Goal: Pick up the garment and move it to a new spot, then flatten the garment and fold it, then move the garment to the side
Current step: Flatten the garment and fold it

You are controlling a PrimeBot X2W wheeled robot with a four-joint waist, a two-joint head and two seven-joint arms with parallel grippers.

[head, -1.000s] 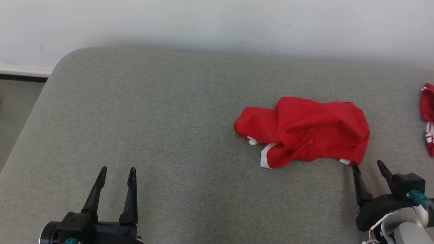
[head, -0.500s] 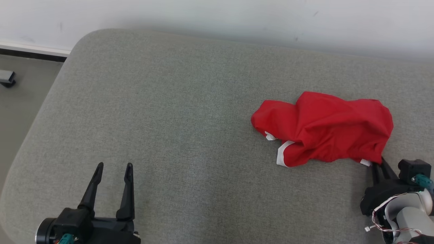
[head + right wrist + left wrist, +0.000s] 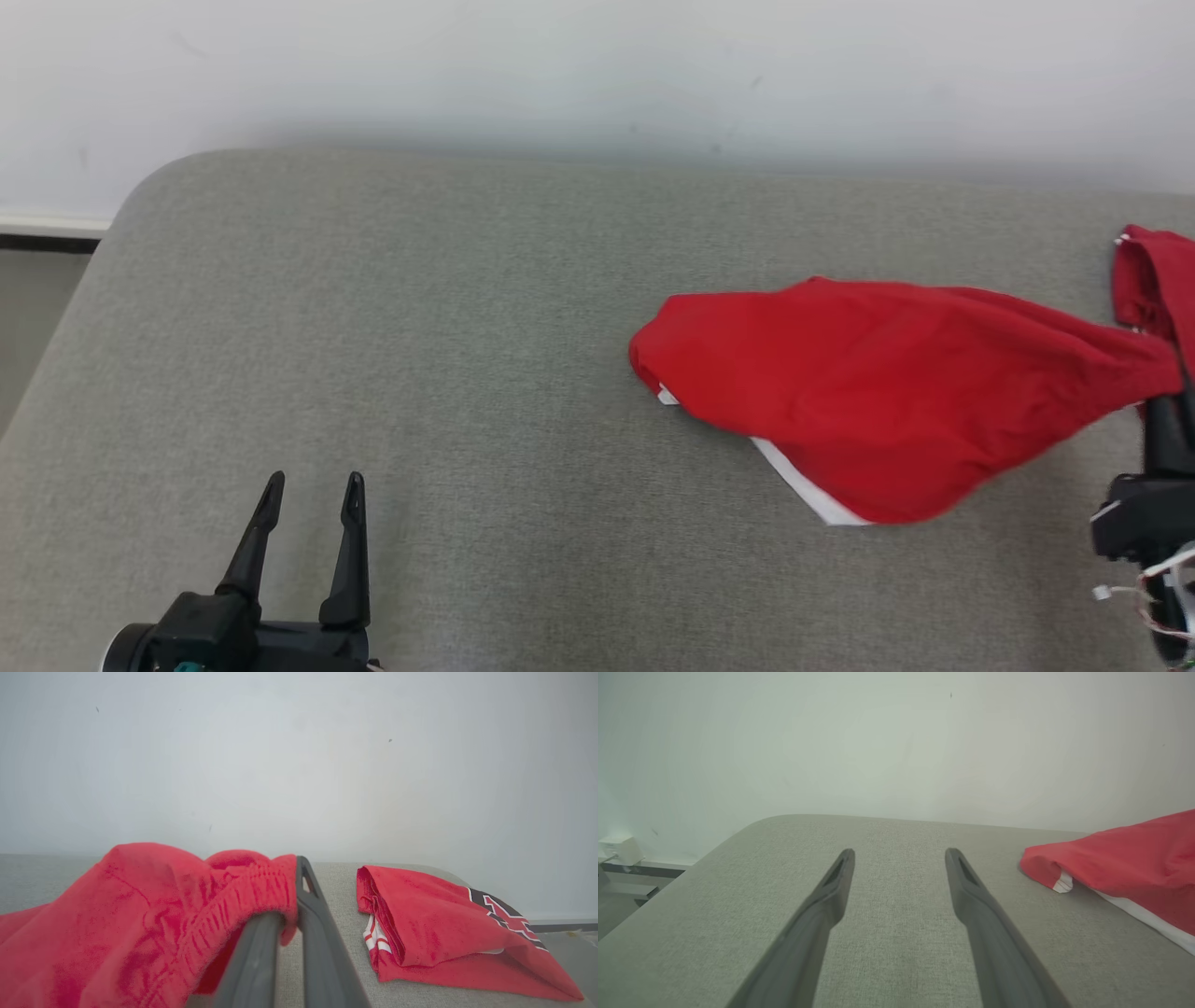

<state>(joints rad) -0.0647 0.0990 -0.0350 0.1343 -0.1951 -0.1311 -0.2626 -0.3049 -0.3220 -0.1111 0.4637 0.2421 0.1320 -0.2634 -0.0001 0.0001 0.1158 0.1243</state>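
Note:
A red garment [image 3: 887, 392] with white trim lies stretched across the right half of the grey cushion [image 3: 448, 327]. Its right end is raised off the cushion. My right gripper [image 3: 1178, 383] stands at the right edge, shut on that raised end. In the right wrist view the gathered waistband of the garment [image 3: 140, 924] is pinched between the fingers of my right gripper [image 3: 295, 877]. My left gripper [image 3: 314, 481] hovers open at the lower left, well away from the cloth. The left wrist view has the left gripper [image 3: 900, 854] with nothing between its fingers and the garment [image 3: 1125, 868] far to its right.
A second red garment [image 3: 434, 924] with a dark print and white stripes lies folded at the cushion's far right end [image 3: 1153, 271]. A white wall [image 3: 597, 65] runs behind the cushion. The cushion's rounded left corner drops to the floor [image 3: 37, 308].
My right gripper has shut on the garment's near right edge and lifted it up and to the right, pulling the crumpled cloth out long. The left gripper stayed put; the head view shifted.

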